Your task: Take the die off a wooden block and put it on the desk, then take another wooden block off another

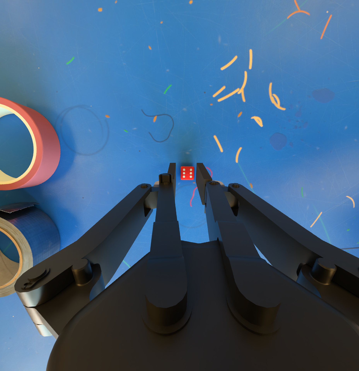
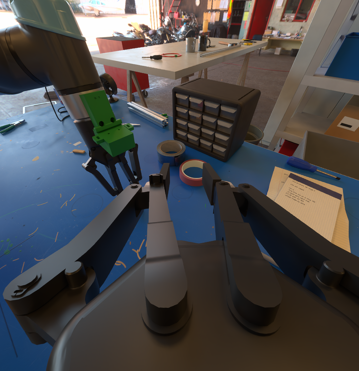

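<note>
Left wrist view — glossy red cubic die (image 1: 187,173)

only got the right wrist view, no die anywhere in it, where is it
observer: In the left wrist view the die sits between the left gripper's fingertips.
operator: gripped or loose
observer: Loose. There is a gap between the die and each of the fingers.
operator: on a block or the desk
observer: It looks to be on the bare blue desk, with no block under it.
</note>
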`<move>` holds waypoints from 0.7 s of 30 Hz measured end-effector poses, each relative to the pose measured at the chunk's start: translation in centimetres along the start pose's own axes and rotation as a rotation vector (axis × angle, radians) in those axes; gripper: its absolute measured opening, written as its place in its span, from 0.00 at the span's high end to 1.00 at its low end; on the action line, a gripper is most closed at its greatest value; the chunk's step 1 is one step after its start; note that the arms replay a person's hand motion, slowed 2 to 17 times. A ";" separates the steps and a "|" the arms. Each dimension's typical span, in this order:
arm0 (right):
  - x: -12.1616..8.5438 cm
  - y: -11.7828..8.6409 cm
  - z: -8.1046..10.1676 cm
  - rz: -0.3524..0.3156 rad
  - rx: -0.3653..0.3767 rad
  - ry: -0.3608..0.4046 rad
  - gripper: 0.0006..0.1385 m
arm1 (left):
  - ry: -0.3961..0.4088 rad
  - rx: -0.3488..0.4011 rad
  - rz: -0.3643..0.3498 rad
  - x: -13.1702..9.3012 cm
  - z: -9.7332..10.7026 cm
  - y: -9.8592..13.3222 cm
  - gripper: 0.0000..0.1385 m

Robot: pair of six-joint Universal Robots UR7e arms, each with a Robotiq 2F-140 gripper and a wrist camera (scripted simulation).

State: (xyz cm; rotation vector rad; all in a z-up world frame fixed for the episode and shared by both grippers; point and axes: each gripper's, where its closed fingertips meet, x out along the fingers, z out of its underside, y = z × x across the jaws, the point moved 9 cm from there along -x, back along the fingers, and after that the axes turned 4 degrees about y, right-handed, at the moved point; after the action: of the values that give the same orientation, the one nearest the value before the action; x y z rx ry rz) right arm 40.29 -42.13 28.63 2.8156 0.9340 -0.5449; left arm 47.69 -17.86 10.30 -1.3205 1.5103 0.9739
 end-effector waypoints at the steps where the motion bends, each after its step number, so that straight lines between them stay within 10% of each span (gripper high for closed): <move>1: 0.0 0.0 0.0 0.000 0.000 0.001 0.69 | 0.002 -0.001 -0.002 -0.1 0.0 0.0 0.80; 21: -0.8 0.2 0.0 0.007 0.013 0.035 0.68 | 0.160 -0.063 -0.066 -4.6 0.5 -0.4 0.78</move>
State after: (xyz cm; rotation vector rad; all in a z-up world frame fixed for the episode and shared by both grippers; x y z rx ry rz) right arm 39.79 -42.76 28.96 2.8474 0.9297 -0.5040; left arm 48.40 -16.02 14.48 -1.5147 1.5553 0.8979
